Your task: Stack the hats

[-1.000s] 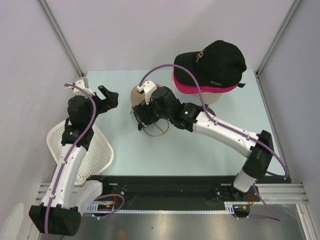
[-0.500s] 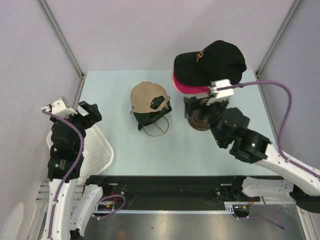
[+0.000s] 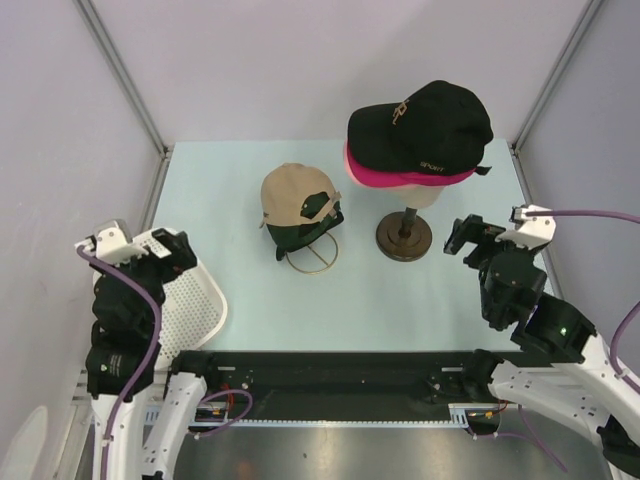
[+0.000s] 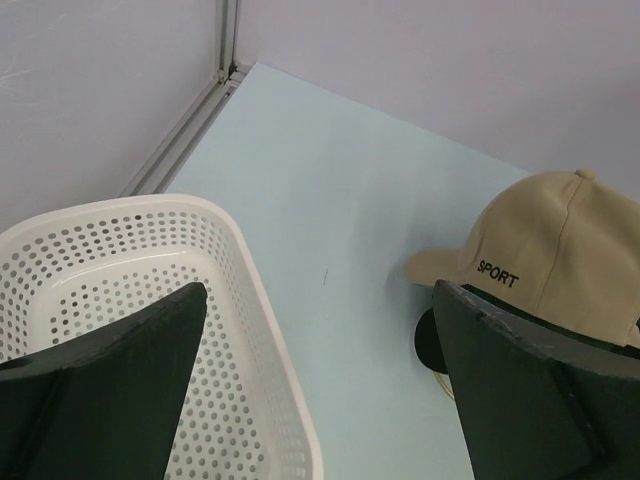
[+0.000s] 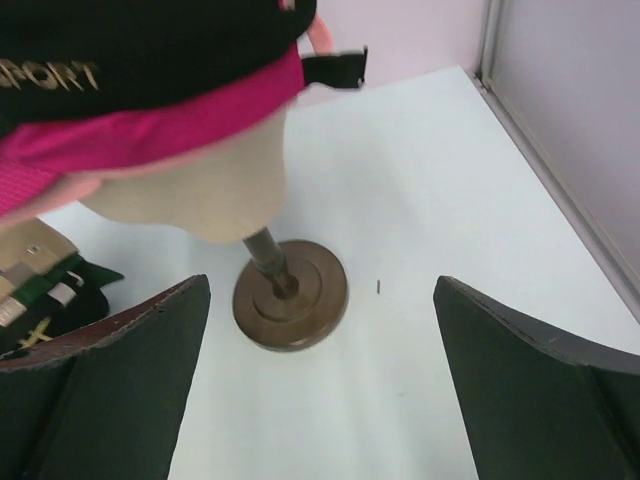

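Note:
A black cap with a gold logo point(image 3: 420, 125) sits on a magenta cap point(image 3: 410, 178) on the beige mannequin head point(image 3: 428, 196). The right wrist view shows the black cap point(image 5: 150, 40), the magenta cap point(image 5: 150, 120) and a light pink edge by the strap point(image 5: 322, 35). A tan cap point(image 3: 295, 195) lies on a dark green cap point(image 3: 305, 235) on a wire stand; the left wrist view shows the tan cap point(image 4: 550, 250). My left gripper point(image 3: 165, 252) point(image 4: 320, 400) is open and empty over the basket. My right gripper point(image 3: 472, 238) point(image 5: 320, 400) is open and empty, right of the mannequin's base.
A white mesh basket point(image 3: 195, 310) point(image 4: 240, 260) stands at the near left. The mannequin's round brown base point(image 3: 404, 238) point(image 5: 290, 295) stands on the light blue table. Grey walls with metal posts close in the back and sides.
My right gripper has left the tan cap and moved to the right. My left gripper has drawn back to the near left, over the basket. The caps have not moved.

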You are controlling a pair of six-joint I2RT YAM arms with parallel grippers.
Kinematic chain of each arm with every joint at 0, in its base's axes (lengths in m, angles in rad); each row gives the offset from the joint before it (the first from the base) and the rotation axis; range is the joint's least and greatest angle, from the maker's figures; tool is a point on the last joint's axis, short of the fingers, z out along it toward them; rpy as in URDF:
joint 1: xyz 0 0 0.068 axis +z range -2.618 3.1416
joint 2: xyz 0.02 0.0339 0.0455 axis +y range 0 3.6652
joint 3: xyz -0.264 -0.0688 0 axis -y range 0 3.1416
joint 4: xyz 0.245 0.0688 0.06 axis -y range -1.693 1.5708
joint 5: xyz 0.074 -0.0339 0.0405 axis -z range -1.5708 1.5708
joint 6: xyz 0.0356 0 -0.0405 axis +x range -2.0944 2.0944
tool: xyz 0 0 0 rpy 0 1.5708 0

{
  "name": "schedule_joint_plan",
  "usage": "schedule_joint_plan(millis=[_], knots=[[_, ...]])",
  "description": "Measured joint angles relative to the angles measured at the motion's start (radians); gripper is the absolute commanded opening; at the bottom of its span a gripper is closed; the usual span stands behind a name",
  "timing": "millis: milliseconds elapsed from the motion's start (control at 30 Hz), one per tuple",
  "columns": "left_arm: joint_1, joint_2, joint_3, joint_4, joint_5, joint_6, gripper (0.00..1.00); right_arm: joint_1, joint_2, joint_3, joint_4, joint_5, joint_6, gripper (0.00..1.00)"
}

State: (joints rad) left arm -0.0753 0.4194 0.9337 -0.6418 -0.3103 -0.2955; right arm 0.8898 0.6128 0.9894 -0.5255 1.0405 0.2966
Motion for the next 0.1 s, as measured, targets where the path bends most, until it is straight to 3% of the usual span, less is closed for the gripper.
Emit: schedule_joint_plan(millis=[100], knots=[[0.000, -0.018, 0.000, -0.024, 0.004, 0.000, 1.00, 0.000, -0.003, -0.023, -0.047, 0.008, 0.036, 1.00]])
